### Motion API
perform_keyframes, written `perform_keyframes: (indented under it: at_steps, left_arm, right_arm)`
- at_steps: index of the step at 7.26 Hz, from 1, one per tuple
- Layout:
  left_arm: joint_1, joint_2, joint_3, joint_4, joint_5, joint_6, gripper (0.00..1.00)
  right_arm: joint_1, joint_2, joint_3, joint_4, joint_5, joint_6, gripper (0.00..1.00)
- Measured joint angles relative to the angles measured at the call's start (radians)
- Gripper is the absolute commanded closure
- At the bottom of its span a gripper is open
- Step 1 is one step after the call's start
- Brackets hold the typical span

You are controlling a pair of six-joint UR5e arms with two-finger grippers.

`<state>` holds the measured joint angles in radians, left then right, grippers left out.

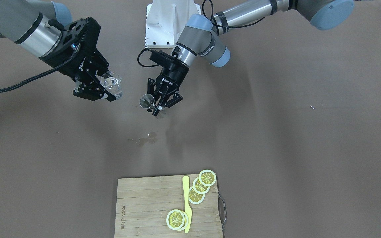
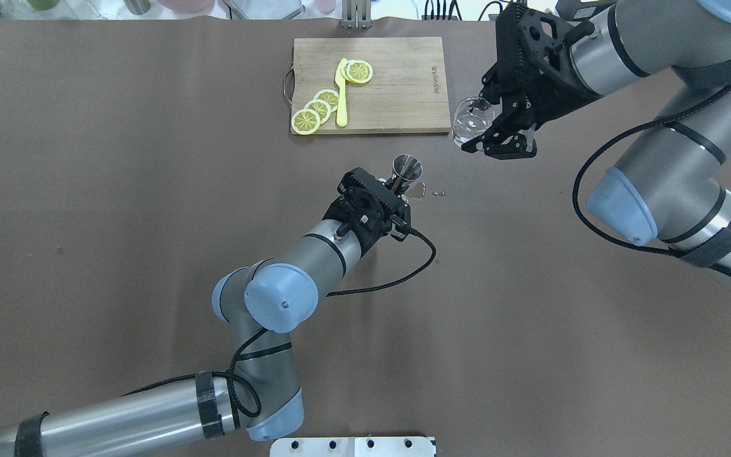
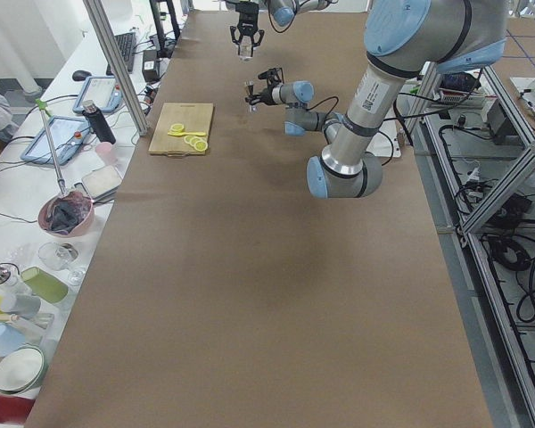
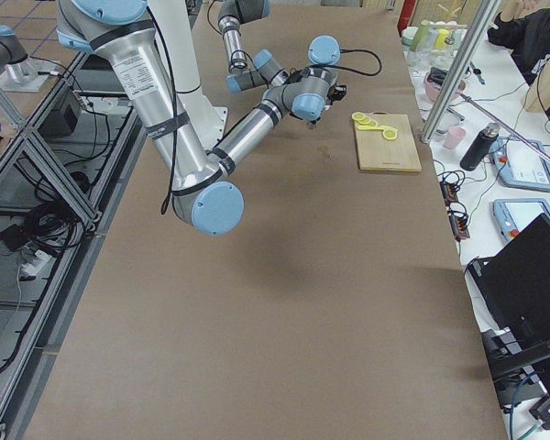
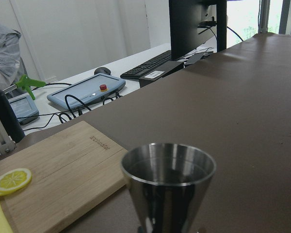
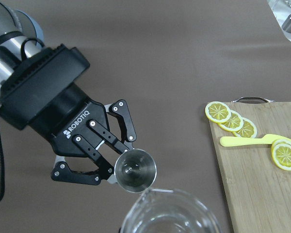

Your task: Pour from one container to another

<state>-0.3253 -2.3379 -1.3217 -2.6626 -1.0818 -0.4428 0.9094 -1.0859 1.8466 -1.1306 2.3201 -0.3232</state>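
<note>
The brown counter (image 2: 118, 190) carries a rectangular wooden cutting board (image 2: 397, 82). Above the counter, the right pincer (image 1: 107, 87) is closed around a clear glass cup (image 2: 471, 120). Near it, the left pincer (image 6: 120, 160) clamps an upright, cone-shaped steel jigger (image 6: 135, 170), held off the counter.

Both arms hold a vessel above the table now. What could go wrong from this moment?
1. The steel jigger has a narrow mouth, and the glass cup in the right gripper sits apart from it, so a pour may miss; wet spots already lie on the table.
2. The left gripper grips the jigger low down, so it might tilt or slip.
</note>
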Motion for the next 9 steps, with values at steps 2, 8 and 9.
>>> perform_keyframes:
  at_steps: [2, 8, 9]
  left_arm:
    - [0.002, 0.01, -0.003, -0.004, -0.001, -0.001, 1.0]
    - [0.019, 0.087, -0.127, -0.022, -0.004, 0.0, 1.0]
    - [0.024, 0.087, -0.112, -0.026, -0.008, 0.0, 1.0]
  right_arm:
    - [-0.027, -0.005, 0.006, -0.04, -0.043, -0.088, 1.0]
    - [-0.073, 0.022, 0.008, -0.175, -0.106, -0.236, 1.0]
    - [-0.075, 0.021, 0.01, -0.176, -0.106, -0.236, 1.0]
